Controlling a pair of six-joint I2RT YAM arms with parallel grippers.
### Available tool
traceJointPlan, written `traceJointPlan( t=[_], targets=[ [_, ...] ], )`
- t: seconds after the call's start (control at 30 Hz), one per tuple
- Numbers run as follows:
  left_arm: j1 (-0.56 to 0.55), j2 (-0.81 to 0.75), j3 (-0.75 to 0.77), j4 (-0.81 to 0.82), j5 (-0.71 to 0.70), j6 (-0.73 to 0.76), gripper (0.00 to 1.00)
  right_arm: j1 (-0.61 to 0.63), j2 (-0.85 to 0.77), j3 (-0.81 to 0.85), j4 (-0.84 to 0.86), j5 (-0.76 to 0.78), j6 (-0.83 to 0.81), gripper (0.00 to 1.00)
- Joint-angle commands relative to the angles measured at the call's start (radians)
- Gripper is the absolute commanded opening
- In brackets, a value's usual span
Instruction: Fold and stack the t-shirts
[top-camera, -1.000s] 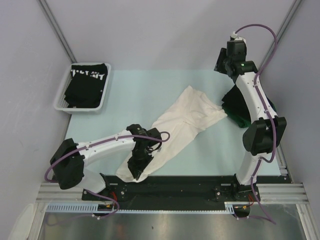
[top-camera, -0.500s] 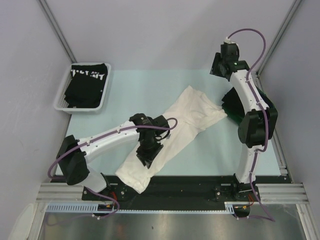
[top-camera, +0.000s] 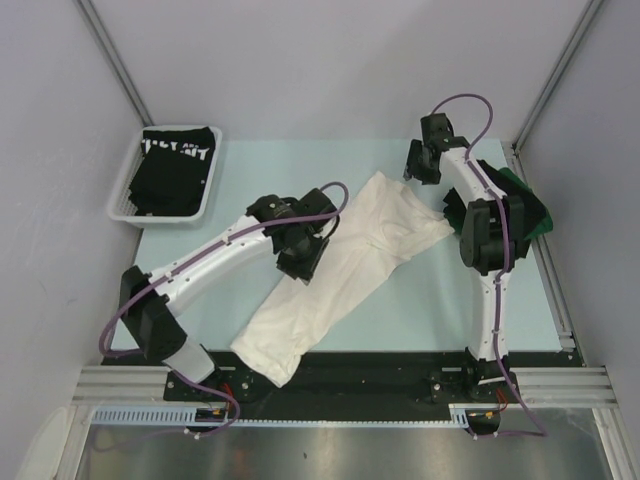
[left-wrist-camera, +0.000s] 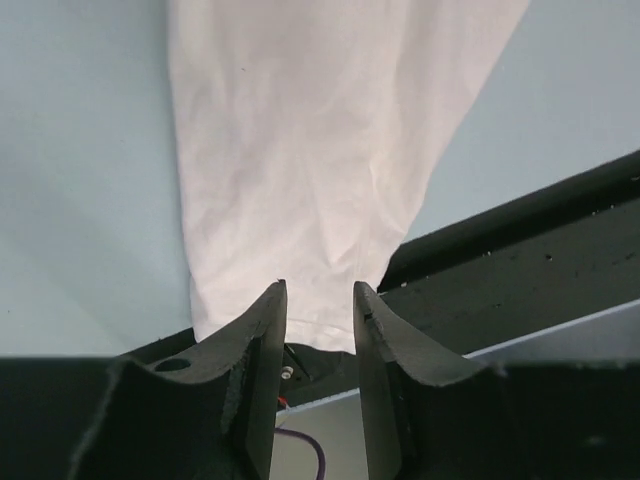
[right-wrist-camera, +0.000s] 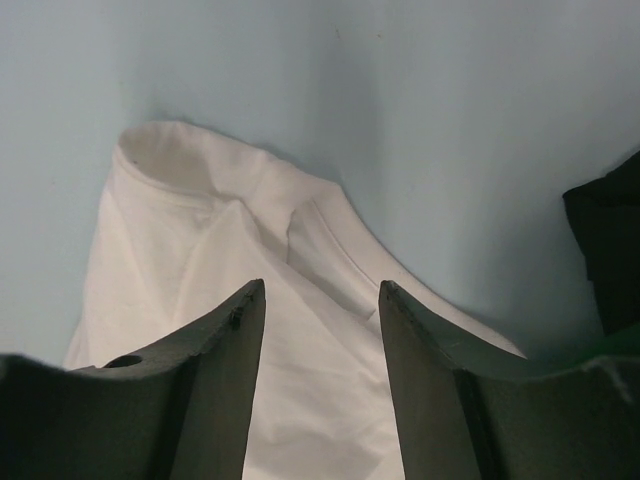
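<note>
A white t-shirt (top-camera: 340, 270) lies stretched out diagonally on the pale blue table, from the near edge to the far right. My left gripper (top-camera: 298, 264) hovers over its middle-left part, open and empty. In the left wrist view the shirt (left-wrist-camera: 320, 150) runs down to the black rail, between my open gripper (left-wrist-camera: 319, 290). My right gripper (top-camera: 415, 170) is open and empty above the shirt's far end (right-wrist-camera: 250, 300), as the right wrist view (right-wrist-camera: 320, 290) shows. A dark green and black shirt pile (top-camera: 515, 200) lies at the right edge. A black shirt with white lettering (top-camera: 178, 158) lies in the basket.
The white mesh basket (top-camera: 125, 205) stands at the far left corner. The black base rail (top-camera: 400, 365) runs along the near edge, and the shirt's near end hangs over it. Grey walls with metal posts close the sides. Black cloth (right-wrist-camera: 605, 240) shows at the right wrist view's edge.
My left gripper has moved away from the near edge, up along the white shirt to its middle. My right gripper has swung left toward the shirt's far end. The shirt's near end has moved further over the black rail.
</note>
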Motion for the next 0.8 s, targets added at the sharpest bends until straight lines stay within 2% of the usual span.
traceJointPlan(
  t=[0.0,0.17,0.43,0.77],
  targets=[
    [0.054,-0.107,0.026,0.048,-0.077,-0.054,0.38,0.011,-0.011,-0.013,0.039,-0.034,0.015,0.55],
    [0.092,-0.170,-0.006,0.106,-0.088,-0.055,0.40,0.016,-0.016,-0.063,0.048,-0.051,0.018,0.55],
    [0.123,-0.188,-0.026,0.146,-0.038,-0.064,0.39,0.019,-0.030,-0.198,0.097,-0.055,0.024,0.56],
    [0.144,-0.214,-0.061,0.140,-0.034,-0.067,0.39,0.027,0.009,-0.231,0.130,-0.097,0.026,0.55]
  ],
)
